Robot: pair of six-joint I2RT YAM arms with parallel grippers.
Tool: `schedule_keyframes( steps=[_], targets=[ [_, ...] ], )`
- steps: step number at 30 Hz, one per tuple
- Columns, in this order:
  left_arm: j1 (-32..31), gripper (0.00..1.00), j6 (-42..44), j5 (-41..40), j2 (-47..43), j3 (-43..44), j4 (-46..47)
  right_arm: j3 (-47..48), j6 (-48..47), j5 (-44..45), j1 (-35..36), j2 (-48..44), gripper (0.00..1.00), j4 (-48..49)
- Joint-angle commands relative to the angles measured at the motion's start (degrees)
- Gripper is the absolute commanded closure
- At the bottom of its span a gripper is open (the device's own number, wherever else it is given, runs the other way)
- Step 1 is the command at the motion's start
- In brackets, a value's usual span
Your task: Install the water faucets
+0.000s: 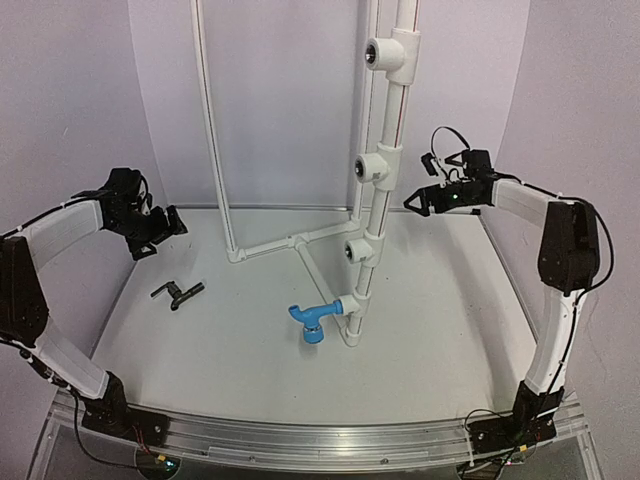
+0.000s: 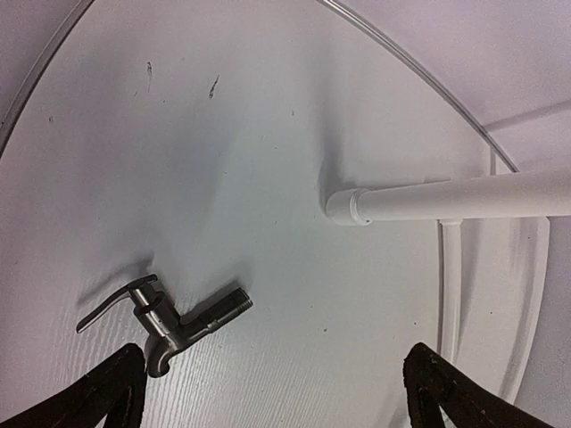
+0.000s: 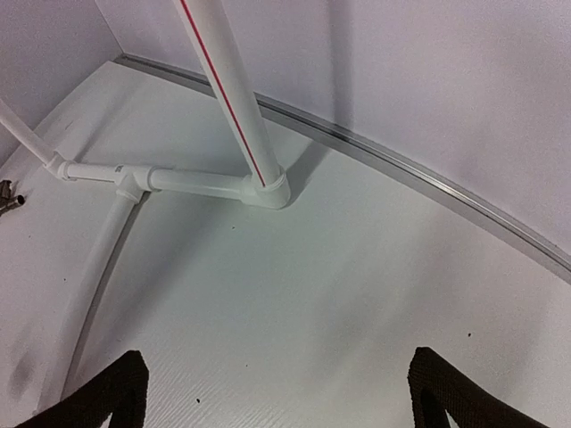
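A black faucet (image 1: 177,292) lies loose on the white table at the left; the left wrist view shows it as dark metal-grey (image 2: 165,323), lever to the left, threaded end to the right. A bright blue faucet (image 1: 314,319) sits plugged into the lowest fitting of the upright white pipe stand (image 1: 380,180). My left gripper (image 1: 170,226) is open and empty, above and behind the black faucet; in its wrist view (image 2: 272,392) the faucet lies just beside the left finger. My right gripper (image 1: 415,203) is open and empty, high at the right of the stand (image 3: 277,392).
Three white tee sockets (image 1: 386,55) (image 1: 371,166) (image 1: 357,250) on the stand face left, open. A low white pipe run (image 1: 265,247) crosses the table behind the faucets, with a thin vertical pipe (image 1: 208,110) rising from it. Flat white walls enclose the table.
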Motion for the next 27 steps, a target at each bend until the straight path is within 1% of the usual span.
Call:
schedule_keyframes(
  steps=[1,5,7,10,19,21,27],
  targets=[
    [-0.12,0.00,6.29,4.09,2.79,5.26,1.17,9.25,4.37,-1.77,1.00,4.70,0.02,4.49],
    [-0.30,0.00,9.65,10.86,7.42,9.00,3.98,16.23,5.91,-3.27,2.63,9.31,0.02,5.43],
    [-0.87,0.00,9.64,12.40,8.92,9.87,7.00,19.14,7.37,-4.32,3.41,11.46,0.02,6.15],
    [-2.14,0.00,9.61,12.71,11.08,10.92,10.45,22.01,8.98,-5.07,5.02,13.81,0.02,7.40],
    [-4.24,0.00,9.01,13.28,19.50,17.93,15.90,28.33,15.72,-2.26,8.72,20.88,0.02,14.65],
    [-4.42,0.00,9.18,14.16,21.41,19.64,16.67,30.12,18.21,-1.56,9.05,22.62,0.02,16.15],
    [-5.09,0.00,9.49,15.26,25.57,23.29,17.47,33.44,21.89,2.32,9.65,26.31,0.02,22.47]
  ],
)
